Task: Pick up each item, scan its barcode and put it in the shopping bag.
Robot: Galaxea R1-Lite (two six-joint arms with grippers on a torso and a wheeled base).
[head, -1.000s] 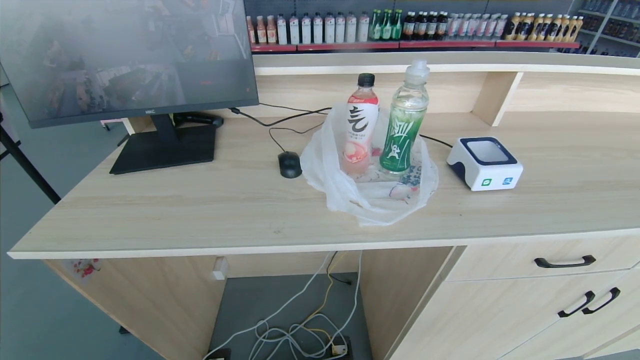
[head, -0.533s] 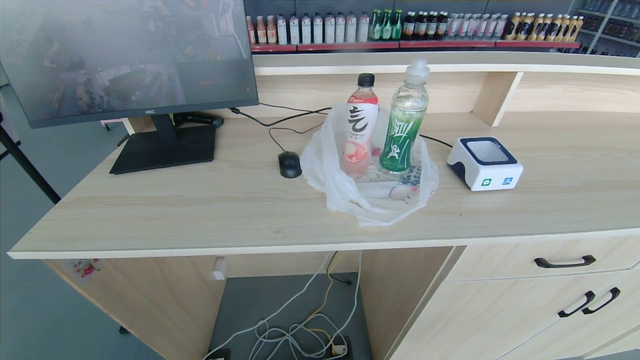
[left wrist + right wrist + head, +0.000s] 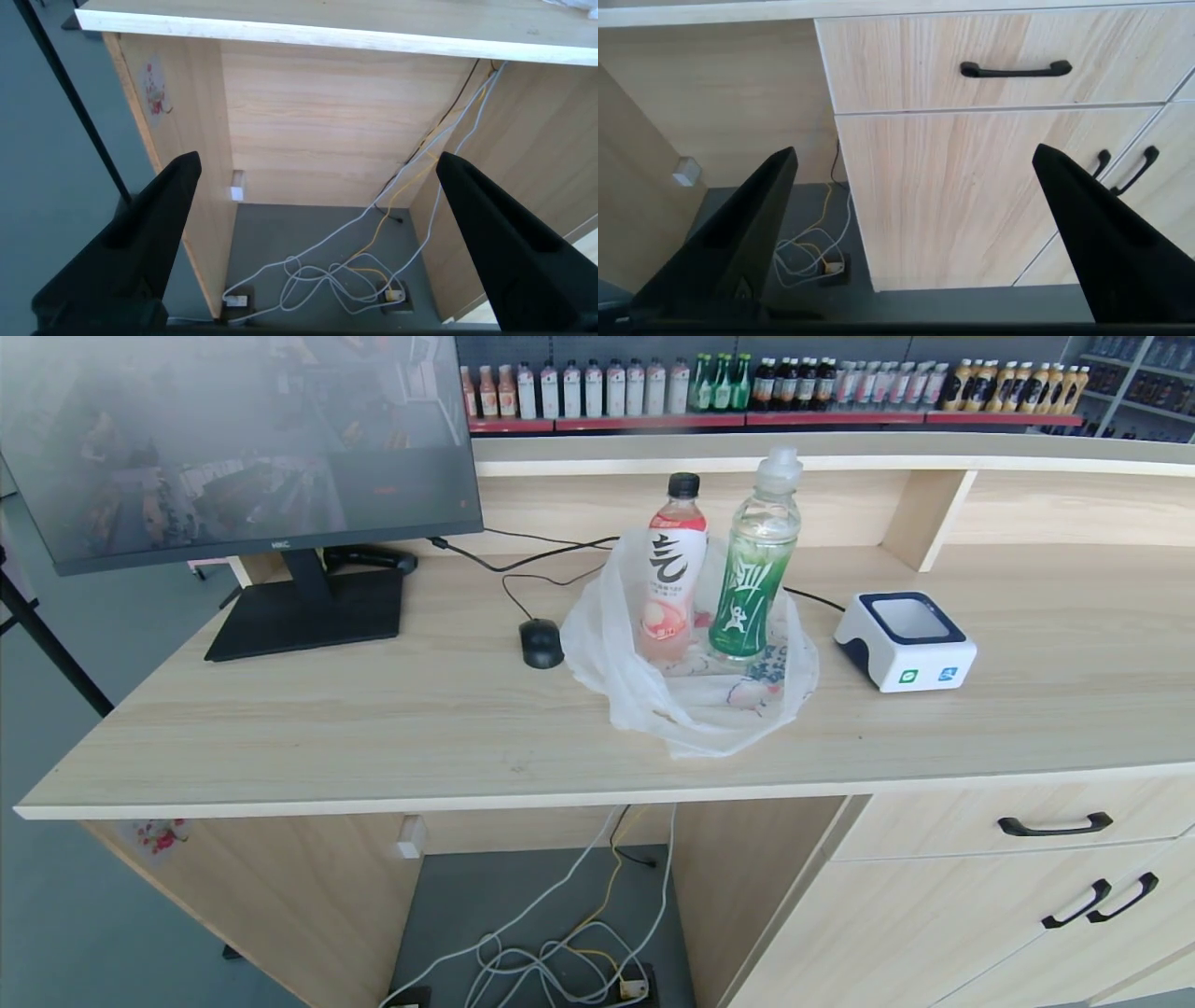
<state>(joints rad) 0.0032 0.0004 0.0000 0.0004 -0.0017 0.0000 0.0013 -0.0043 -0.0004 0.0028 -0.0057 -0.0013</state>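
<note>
Nothing on the counter has moved in the last second: left gripper [image 3: 318,161] and right gripper [image 3: 915,154] both hang empty with jaws spread wide, low in front of the counter [image 3: 373,728]. On top, the pink bottle [image 3: 672,579] and green bottle [image 3: 754,569] stand upright inside the shopping bag [image 3: 691,709], with the scanner [image 3: 904,639] near on its right. Both bottles are bagged, so the task looks finished.

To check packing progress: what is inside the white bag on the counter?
Two bottles stand upright in the bag: a pink bottle with black cap and a green bottle beside it. The bag's folds partly cover their bases and would hide anything smaller.
</note>
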